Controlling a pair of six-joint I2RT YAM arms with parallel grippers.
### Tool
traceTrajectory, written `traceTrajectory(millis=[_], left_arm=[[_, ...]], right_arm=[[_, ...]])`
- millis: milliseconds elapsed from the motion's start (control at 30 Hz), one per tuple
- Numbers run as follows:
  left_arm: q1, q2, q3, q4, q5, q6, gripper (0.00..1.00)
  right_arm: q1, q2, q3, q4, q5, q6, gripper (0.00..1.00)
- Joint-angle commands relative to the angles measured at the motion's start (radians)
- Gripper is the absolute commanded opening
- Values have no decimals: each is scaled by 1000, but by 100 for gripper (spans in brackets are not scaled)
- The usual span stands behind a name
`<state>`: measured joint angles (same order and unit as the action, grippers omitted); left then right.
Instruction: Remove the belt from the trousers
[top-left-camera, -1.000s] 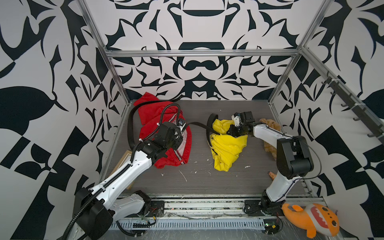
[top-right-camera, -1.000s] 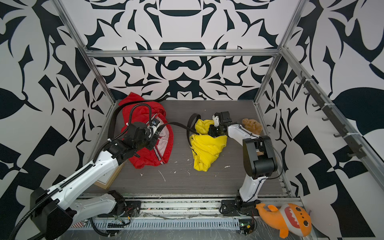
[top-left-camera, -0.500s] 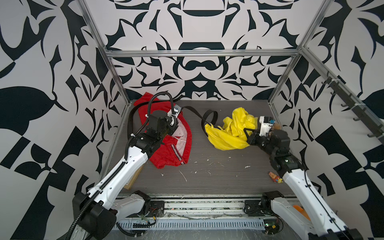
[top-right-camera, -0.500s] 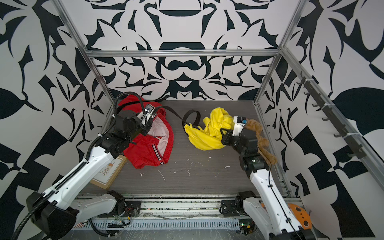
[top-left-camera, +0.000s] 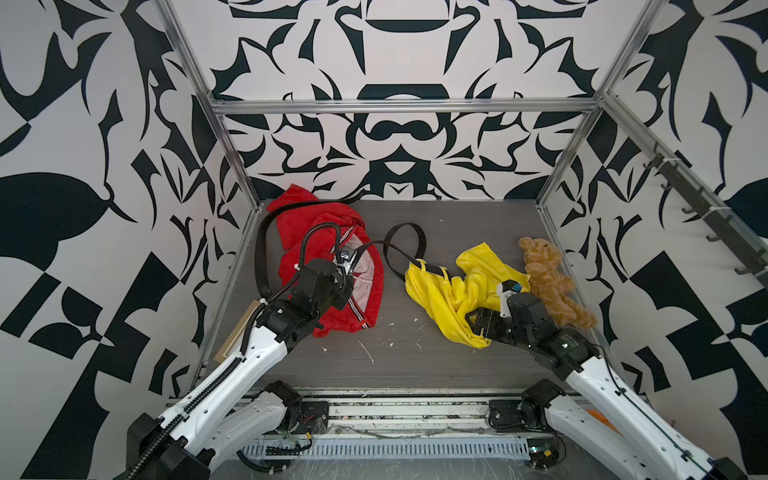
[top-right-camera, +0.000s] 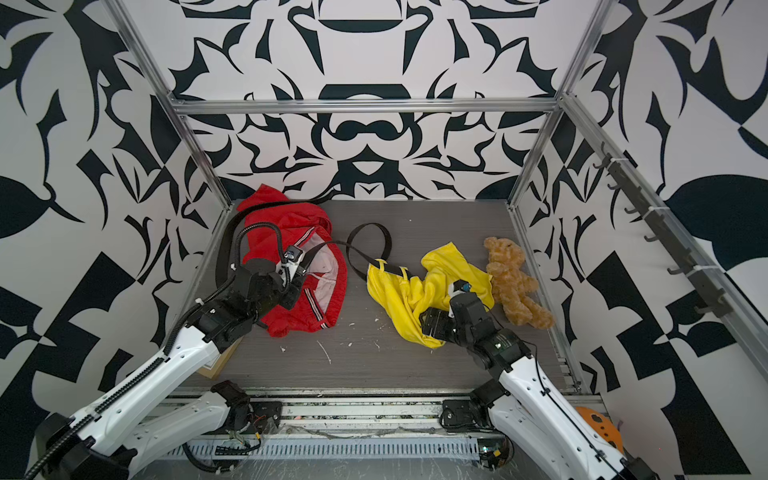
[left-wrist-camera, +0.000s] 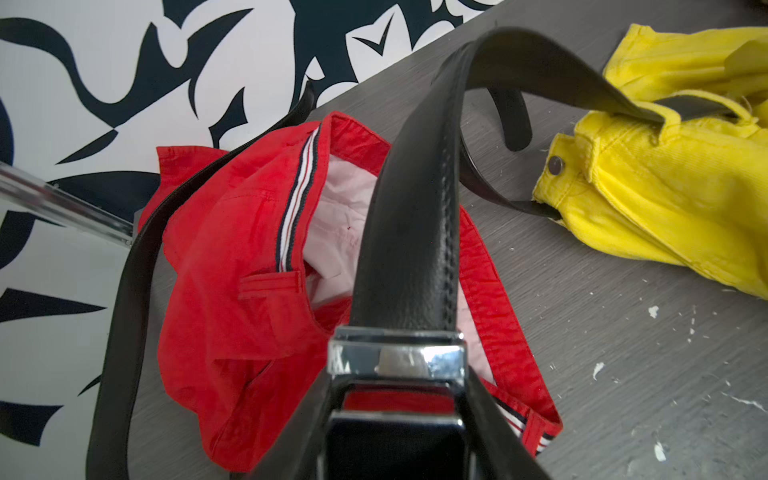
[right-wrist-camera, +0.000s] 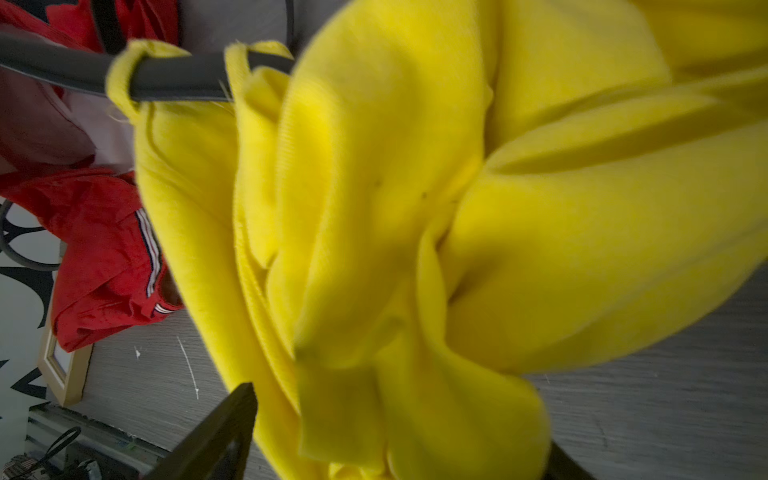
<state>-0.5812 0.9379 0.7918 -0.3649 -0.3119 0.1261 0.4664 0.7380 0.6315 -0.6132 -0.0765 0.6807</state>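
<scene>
Enclosure: black-and-white patterned walls (top-left-camera: 395, 54) stand on all sides of the yellow cloth trousers (top-left-camera: 453, 291), with a grey wood-grain floor (top-left-camera: 415, 361) beneath them. The trousers were held lifted half a second ago and now lie slumped on the floor. The red shorts with a striped waistband (top-left-camera: 328, 232) lie well apart from them, on the left arm's side. A brown plush teddy bear (top-left-camera: 548, 278) sits just beside them on the opposite side. The black leather belt (left-wrist-camera: 411, 232) remains threaded through the trousers' waist loops and arches toward the shorts. The right gripper (top-left-camera: 477, 322), clamped earlier, now stands wide open astride a fold of the trousers, pinching nothing. The left gripper (left-wrist-camera: 397, 386) is closed on the belt's silver buckle (left-wrist-camera: 397, 357), well apart from the trousers. Scattered white flecks (top-left-camera: 365, 351) lie near them.
</scene>
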Motion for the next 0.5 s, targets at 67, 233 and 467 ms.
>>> traceTrajectory(millis=[67,233,467], left_arm=[[-3,-45,-13,-129,-103,-145,0],[-19,-78,-27,-133,-59,-157,0],[-31,-73,-28,-154,-70,-161,0]], right_arm=[[50,43,145,-131,80,-72,97],[59,170,268,-89,145,-211,99],[59,483,372,-16,205,-379,99]])
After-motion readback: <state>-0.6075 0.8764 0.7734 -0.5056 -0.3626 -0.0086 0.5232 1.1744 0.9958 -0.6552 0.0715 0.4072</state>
